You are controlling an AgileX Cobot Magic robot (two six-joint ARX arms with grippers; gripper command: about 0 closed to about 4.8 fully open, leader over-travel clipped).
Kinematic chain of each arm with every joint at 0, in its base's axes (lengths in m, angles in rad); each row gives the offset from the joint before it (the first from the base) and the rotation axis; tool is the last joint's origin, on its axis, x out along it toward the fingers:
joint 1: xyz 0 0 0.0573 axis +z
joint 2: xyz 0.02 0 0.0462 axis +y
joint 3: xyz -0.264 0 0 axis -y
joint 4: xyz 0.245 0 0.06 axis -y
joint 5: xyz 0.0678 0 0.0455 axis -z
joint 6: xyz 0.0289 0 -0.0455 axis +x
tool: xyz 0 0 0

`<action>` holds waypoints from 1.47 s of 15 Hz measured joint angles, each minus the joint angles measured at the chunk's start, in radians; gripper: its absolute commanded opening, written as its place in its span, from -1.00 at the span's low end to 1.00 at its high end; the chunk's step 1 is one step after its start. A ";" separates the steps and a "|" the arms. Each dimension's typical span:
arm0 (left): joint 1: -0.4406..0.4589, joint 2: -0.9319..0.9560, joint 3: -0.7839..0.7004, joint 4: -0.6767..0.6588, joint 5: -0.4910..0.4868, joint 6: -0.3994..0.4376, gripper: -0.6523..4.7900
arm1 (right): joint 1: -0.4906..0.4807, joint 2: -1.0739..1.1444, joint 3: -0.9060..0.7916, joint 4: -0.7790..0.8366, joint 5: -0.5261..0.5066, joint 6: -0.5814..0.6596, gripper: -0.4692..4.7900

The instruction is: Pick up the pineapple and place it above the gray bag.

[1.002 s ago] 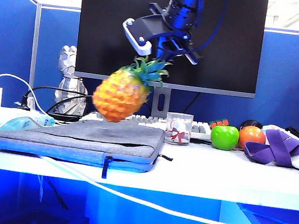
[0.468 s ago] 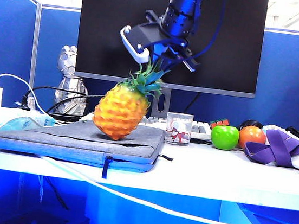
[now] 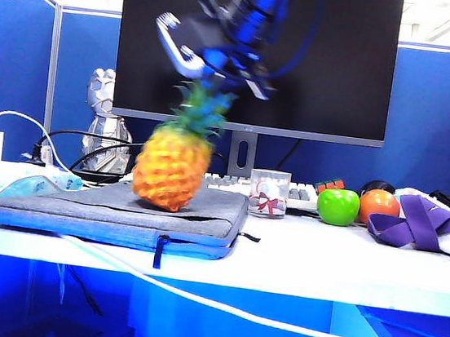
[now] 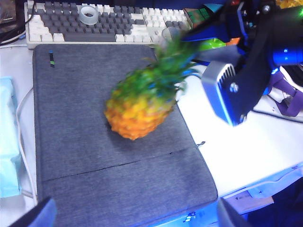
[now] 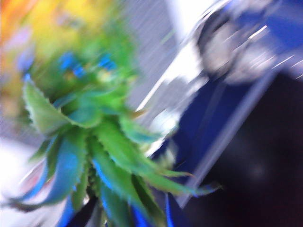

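Pineapple [image 3: 173, 166] on gray bag [image 3: 121, 209]; right fingers [image 3: 220, 73] at crown, state unclear; left fingers [image 4: 132, 215] apart.

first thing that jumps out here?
The pineapple, blurred and tilted, its base on the gray bag at the left of the desk. Directly above its green crown hangs the right gripper, also blurred, jaws partly apart as far as the frames show; the left gripper waits open over the bag's near edge. Off to the right sit a green apple and a purple bag.
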 measured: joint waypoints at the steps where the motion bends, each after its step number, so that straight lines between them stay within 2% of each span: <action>1: 0.000 0.000 0.000 0.000 0.000 0.000 1.00 | 0.015 0.000 0.000 0.030 -0.018 0.000 -0.14; 3: 0.000 0.000 0.000 0.000 0.001 0.000 1.00 | 0.029 0.000 0.002 0.082 -0.040 0.000 -0.14; 7: 0.000 0.000 0.000 0.000 0.009 0.000 1.00 | 0.025 0.000 0.002 0.081 -0.037 0.003 -0.09; 8: 0.000 0.000 0.000 0.000 0.010 0.000 1.00 | 0.026 0.000 0.002 0.081 -0.037 0.010 0.06; 9: 0.000 0.000 0.000 0.000 0.010 0.000 1.00 | 0.026 0.000 0.002 0.082 -0.031 0.026 0.49; 10: 0.000 0.000 0.000 0.000 0.010 0.000 1.00 | 0.026 0.000 -0.001 0.117 0.037 0.121 0.85; 11: 0.000 0.000 0.000 0.000 0.011 0.000 1.00 | 0.026 0.000 0.000 0.196 0.106 0.211 0.89; 13: 0.000 0.000 0.000 0.006 0.013 -0.001 1.00 | 0.014 -0.006 0.030 0.275 0.140 0.323 1.00; 15: 0.000 0.000 0.000 0.009 0.013 -0.004 1.00 | -0.002 -0.025 0.084 0.242 0.155 0.364 1.00; 17: 0.000 0.000 0.000 0.027 0.016 -0.021 1.00 | -0.029 -0.033 0.112 0.172 0.237 0.398 1.00; 18: 0.000 -0.007 0.000 0.037 0.025 -0.028 1.00 | -0.058 -0.032 0.109 0.136 0.268 0.502 1.00; 20: 0.000 -0.031 0.021 0.060 0.026 -0.043 1.00 | -0.149 -0.085 0.098 0.103 0.252 0.955 1.00; 21: 0.001 -0.048 0.047 0.077 0.014 -0.045 1.00 | -0.196 -0.155 0.100 0.130 0.174 1.230 1.00; 22: 0.002 -0.069 0.077 0.083 -0.010 -0.045 1.00 | -0.243 -0.230 0.113 0.182 0.028 1.516 1.00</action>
